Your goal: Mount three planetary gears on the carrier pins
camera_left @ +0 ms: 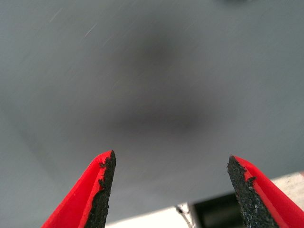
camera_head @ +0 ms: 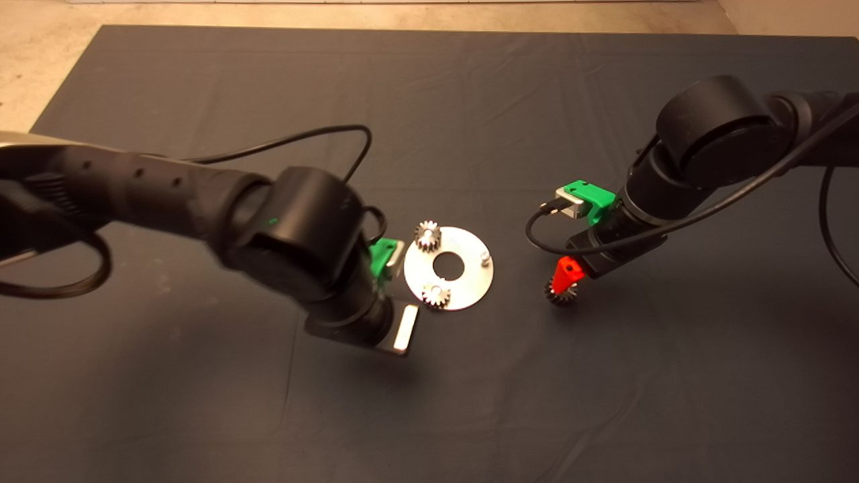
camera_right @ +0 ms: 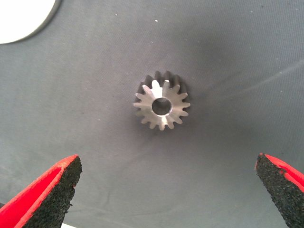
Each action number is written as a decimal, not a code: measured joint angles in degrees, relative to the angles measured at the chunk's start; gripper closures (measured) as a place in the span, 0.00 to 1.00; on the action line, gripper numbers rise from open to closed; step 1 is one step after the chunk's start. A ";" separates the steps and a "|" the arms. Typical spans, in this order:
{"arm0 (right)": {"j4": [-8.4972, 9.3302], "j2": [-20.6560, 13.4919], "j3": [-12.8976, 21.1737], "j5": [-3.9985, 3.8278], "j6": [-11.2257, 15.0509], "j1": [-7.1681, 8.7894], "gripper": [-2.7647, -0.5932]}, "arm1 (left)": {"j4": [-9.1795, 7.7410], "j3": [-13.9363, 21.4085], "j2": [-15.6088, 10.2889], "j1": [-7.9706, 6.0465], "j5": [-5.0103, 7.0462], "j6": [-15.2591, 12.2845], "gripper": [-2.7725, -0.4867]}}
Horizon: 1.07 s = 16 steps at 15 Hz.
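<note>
Silver disc (camera_head: 448, 268) lies mid-surface (camera_head: 429, 100) with two planetary gears (camera_head: 427, 235) seated on its carrier pins; the third pin (camera_head: 484, 257) stands bare. Third gear (camera_right: 161, 105) lies flat on the mat, well apart from the disc, under the right pincer (camera_right: 166, 185), whose fingers are spread wide. Left pincer (camera_left: 171, 190), also apart, hangs just beside the disc; its wrist view shows blurred mat, with a pale surface and a black object past the mat's edge.
</note>
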 joint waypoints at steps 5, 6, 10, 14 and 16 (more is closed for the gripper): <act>-0.02 0.63 -1.35 0.21 -1.37 -1.89 0.01 | -3.44 12.49 -9.00 0.00 -0.32 -4.76 0.51; -0.04 0.45 -2.47 0.06 -2.00 -2.91 0.01 | -3.65 13.60 -11.85 -0.02 -0.06 -5.30 0.51; -0.06 0.69 -4.27 0.21 -3.89 -4.08 0.01 | -4.54 16.36 -16.54 0.00 0.16 -6.11 0.51; -0.11 0.67 -5.32 0.09 -8.26 -4.58 0.01 | -4.67 16.64 -17.20 -0.02 0.16 -6.19 0.51; -0.11 0.80 -5.38 0.11 -11.19 -4.57 0.01 | -4.71 16.72 -17.37 -0.02 0.16 -6.22 0.51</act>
